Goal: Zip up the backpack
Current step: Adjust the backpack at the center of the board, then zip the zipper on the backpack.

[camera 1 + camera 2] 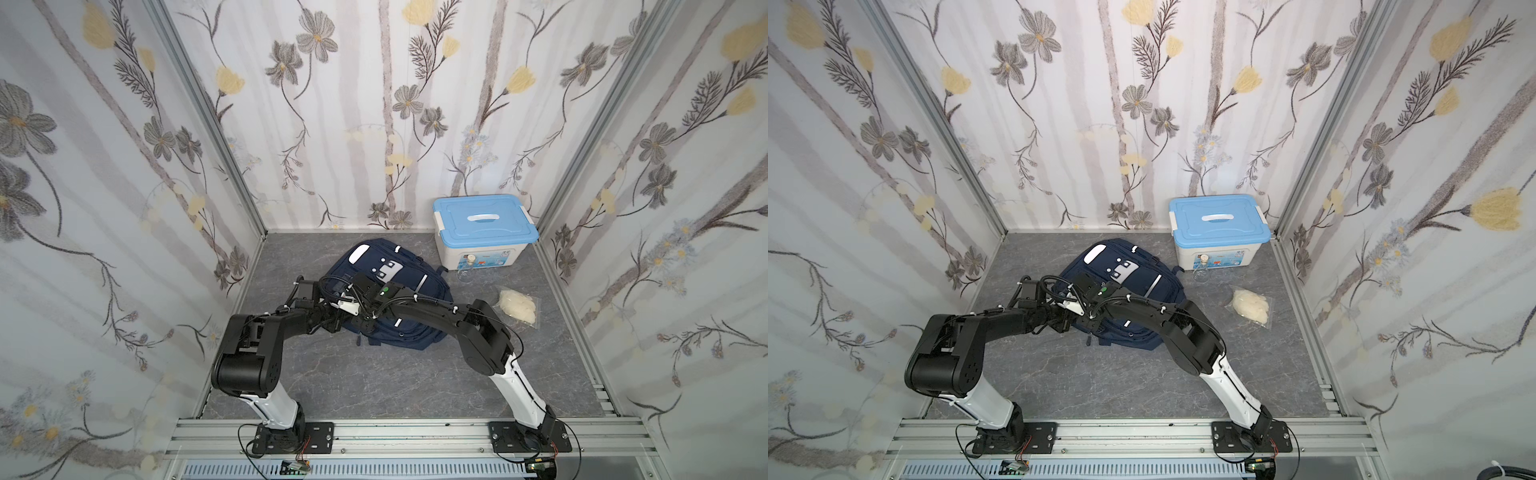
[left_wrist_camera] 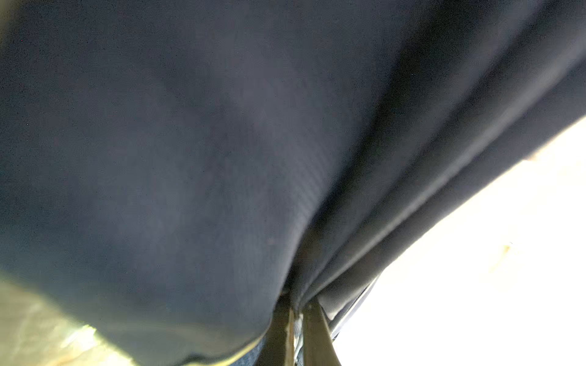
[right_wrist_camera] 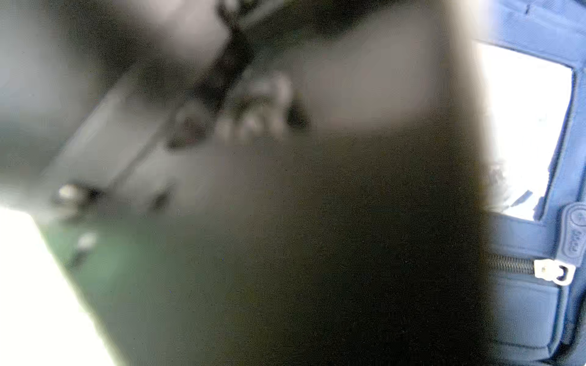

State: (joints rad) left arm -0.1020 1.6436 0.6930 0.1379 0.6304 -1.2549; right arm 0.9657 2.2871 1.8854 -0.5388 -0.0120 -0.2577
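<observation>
A grey, marble-veined surface is being closed in on three sides by walls papered with grey and yellow flowers. The walls are being framed by aluminium posts, and a metal rail is being run along the near edge. A white box with a blue lid is being kept in the far right corner. A small clear bottle is being stood just before it, and a clear bag of pale stuff is being kept nearer, by the right wall.

A printed label is being shown on the box front, but its writing is too small to be read. Raised lettering on a rubber zip pull, beside a metal slider in the right wrist view, is likewise not being made out.

The backpack is being laid flat, front panel up, mid-surface toward the rear. Its long axis is being run from near to far, with the far end leaning toward the robot's left. The white window and patch are being borne at that far end.

A fold of its navy fabric is being pinched by the left claw, whose jaws are nearly together. The right claw is being held over the pack's near-left part. How wide it is standing cannot be told.
</observation>
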